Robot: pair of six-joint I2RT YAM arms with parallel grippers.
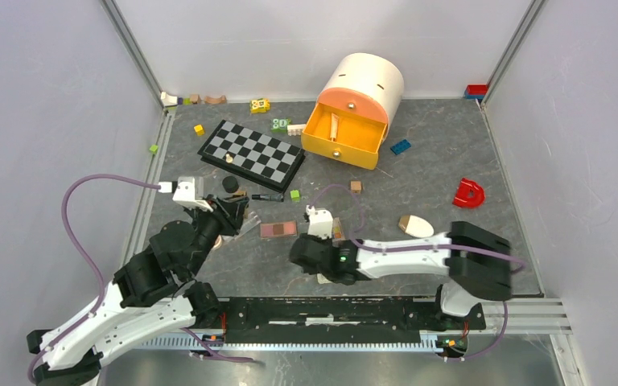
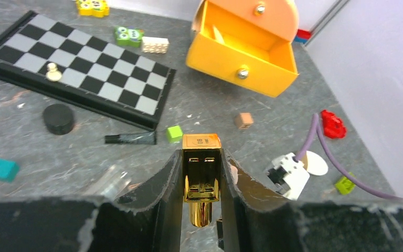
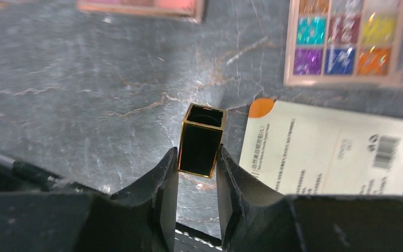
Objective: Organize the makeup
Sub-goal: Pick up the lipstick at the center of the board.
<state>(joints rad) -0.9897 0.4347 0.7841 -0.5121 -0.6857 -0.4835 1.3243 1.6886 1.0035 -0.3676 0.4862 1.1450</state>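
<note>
Grey table [image 3: 84,94]; cap [image 3: 201,142] (mouth outward) parallels right claw [image 3: 197,153].

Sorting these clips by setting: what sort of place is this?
Probably a robot lab work cell: plain wall panels box in the grey tabletop, and the left arm and right arm are mounted on a metal rail along its near edge.

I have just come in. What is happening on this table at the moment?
Two robot arms are sorting makeup on the table. The left gripper is shut on a gold lipstick base. The right gripper is shut on a black cap, its open end pointing away from the fingers. An orange drawer stands pulled out. The multicolour palette lies on the table, not yet put away.
</note>
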